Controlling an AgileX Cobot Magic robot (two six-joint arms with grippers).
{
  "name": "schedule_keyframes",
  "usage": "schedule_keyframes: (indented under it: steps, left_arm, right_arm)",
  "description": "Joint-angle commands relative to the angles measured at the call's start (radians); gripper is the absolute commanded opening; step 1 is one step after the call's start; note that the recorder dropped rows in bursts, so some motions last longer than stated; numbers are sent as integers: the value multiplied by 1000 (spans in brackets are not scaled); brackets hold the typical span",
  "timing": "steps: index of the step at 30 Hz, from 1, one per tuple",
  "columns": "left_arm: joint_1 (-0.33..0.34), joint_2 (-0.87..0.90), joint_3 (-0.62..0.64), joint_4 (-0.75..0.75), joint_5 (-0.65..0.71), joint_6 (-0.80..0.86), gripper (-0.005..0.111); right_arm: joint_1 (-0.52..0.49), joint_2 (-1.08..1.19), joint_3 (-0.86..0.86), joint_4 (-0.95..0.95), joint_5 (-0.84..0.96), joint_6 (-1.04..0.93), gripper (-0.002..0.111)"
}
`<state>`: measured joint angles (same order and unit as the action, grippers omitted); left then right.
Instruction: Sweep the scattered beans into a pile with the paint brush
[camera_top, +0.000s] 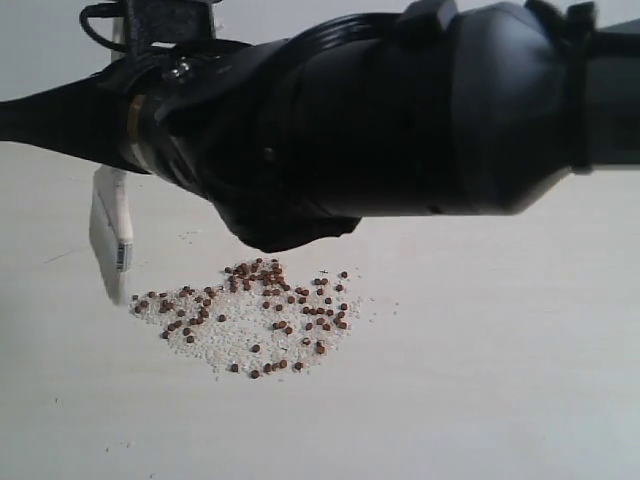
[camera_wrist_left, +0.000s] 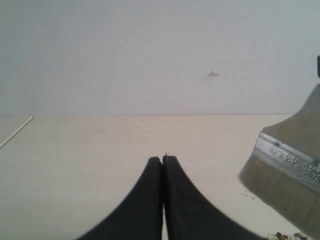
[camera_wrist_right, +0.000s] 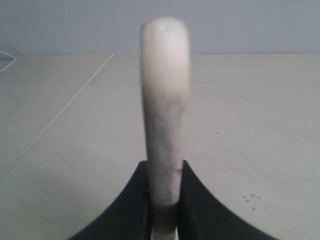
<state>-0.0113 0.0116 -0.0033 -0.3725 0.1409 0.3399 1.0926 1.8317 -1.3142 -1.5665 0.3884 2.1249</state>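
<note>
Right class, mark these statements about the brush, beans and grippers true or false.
1. The right gripper holds the flat, pale wooden-handled paint brush in its jaws. True.
2. The left gripper has its jaws wide open. False: they are shut together, holding nothing.
3. The tiny reddish-brown beans lie among pale crumbs on the light table. True.
4. The brush's off-white bristles sit in the middle of the beans. False: in the exterior view they are beside the spread's left edge.

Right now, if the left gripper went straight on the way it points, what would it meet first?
Probably the wall beyond the table; the left gripper is shut, and the paint brush stands off its line. Depth unclear.
</note>
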Motion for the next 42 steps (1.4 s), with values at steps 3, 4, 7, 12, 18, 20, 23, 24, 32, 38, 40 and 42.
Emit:
schedule_keyframes:
  steps: [3, 4, 7, 12, 18, 20, 23, 24, 32, 38, 40, 42]
  left_arm:
    - [-4, -6, 3, -4, -1, -6, 0]
    - [-4, -6, 3, -4, -1, -6, 0]
    - [-4, -6, 3, -4, -1, -6, 0]
    - [-4, -6, 3, -4, -1, -6, 0]
    - [-4, -6, 3, -4, -1, -6, 0]
    - [-4, -6, 3, -4, -1, -6, 0]
    - [-4, -6, 3, -4, -1, -6, 0]
    - [-4, -6, 3, -4, -1, -6, 0]
    - [-4, -6, 3, -4, -1, -6, 0]
    - [-4, -6, 3, -4, -1, -6, 0]
    - [-4, -6, 3, -4, -1, -6, 0]
    - [-4, -6, 3, -4, -1, -6, 0]
  right_arm:
    - [64, 102, -31, 7, 127, 4, 0]
    - [81, 111, -31, 17, 165, 4, 0]
    - [142, 136, -31, 23, 276, 4, 0]
    - [201, 151, -52, -36, 342, 4, 0]
    - [215, 169, -122, 18, 345, 4, 0]
    - [215, 185, -143, 40, 345, 4, 0]
    - [215, 204, -158, 43, 345, 4, 0]
    - [215, 207, -158, 43, 351, 4, 0]
    - [214, 268, -158, 49, 432, 4, 0]
    - [202, 277, -161, 45, 436, 4, 0]
    - [195, 277, -171, 54, 438, 4, 0]
    - [190, 277, -190, 54, 432, 4, 0]
